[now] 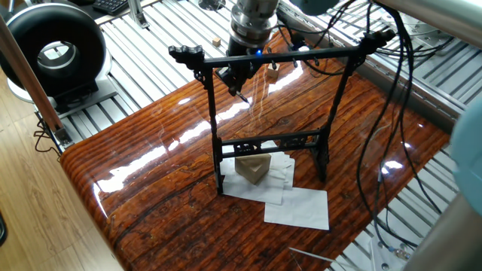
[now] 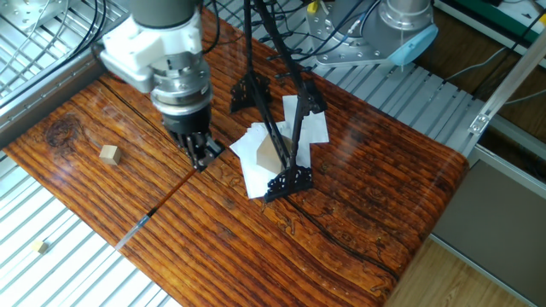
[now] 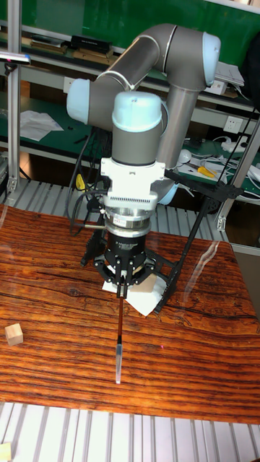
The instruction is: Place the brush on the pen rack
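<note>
Wood: one glossy red-brown surface [image 2: 358, 196].
Rack: one black pen rack [image 1: 271, 120], standing on the wood, white paper sheets [image 1: 297, 207] between its feet.
Brush: one brush [image 3: 119, 339], sticking out sideways from the hand, clear of the rack.
Hand: one hand [image 3: 123, 289], fingers pinched on the brush's one end.
Blocks: two small wooden cubes [image 2: 108, 153], [image 2: 42, 247].

1 pen rack [image 2: 275, 111], 1 brush [image 3: 119, 336], 1 pincer [image 3: 123, 289], 2 small wood cubes: 1 on desk [image 2: 107, 153], 1 off its edge [image 2: 42, 247]; approx 3 white paper sheets [image 1: 298, 208]
</note>
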